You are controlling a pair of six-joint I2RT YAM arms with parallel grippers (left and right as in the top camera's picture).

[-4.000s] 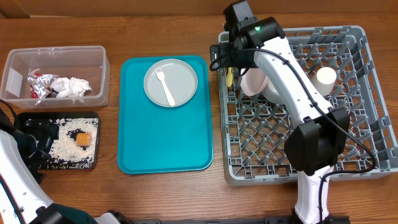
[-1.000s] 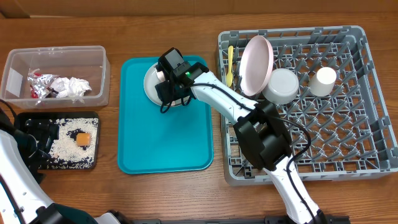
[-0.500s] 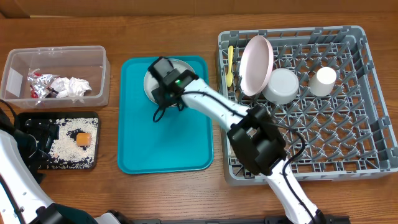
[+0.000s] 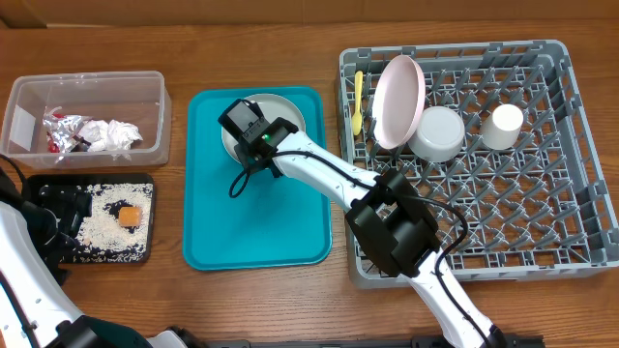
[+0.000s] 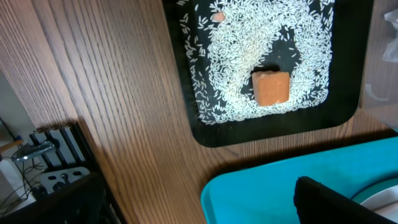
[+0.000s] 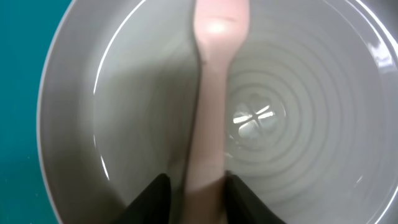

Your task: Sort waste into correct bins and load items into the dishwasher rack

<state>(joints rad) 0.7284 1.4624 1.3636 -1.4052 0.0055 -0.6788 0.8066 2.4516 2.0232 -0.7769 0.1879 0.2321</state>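
Observation:
My right gripper (image 4: 251,133) is down on the grey-green plate (image 4: 292,108) on the teal tray. In the right wrist view its fingers (image 6: 155,198) are closing around the handle of the white fork (image 6: 211,93), which lies flat on that plate (image 6: 124,93). The fork is hidden under the gripper in the overhead view. My left gripper (image 5: 193,208) hangs wide open and empty near the black tray (image 5: 211,134), which holds rice (image 5: 249,43) and an orange cube (image 5: 272,87). The dishwasher rack (image 4: 464,222) holds the pink plate (image 4: 398,101), white bowl (image 4: 440,133), cup (image 4: 505,124) and yellow spoon (image 4: 358,101).
The clear tub (image 4: 19,97) at the far left holds the napkin (image 4: 111,133) and foil (image 4: 60,130). The teal tray (image 4: 256,222) lies between the bins and the rack. My right arm stretches from the rack's front corner across the tray.
My right gripper has moved left and back toward me from over the rack, down to the grey-green plate, and its jaws have narrowed onto the fork handle. The left arm has not moved.

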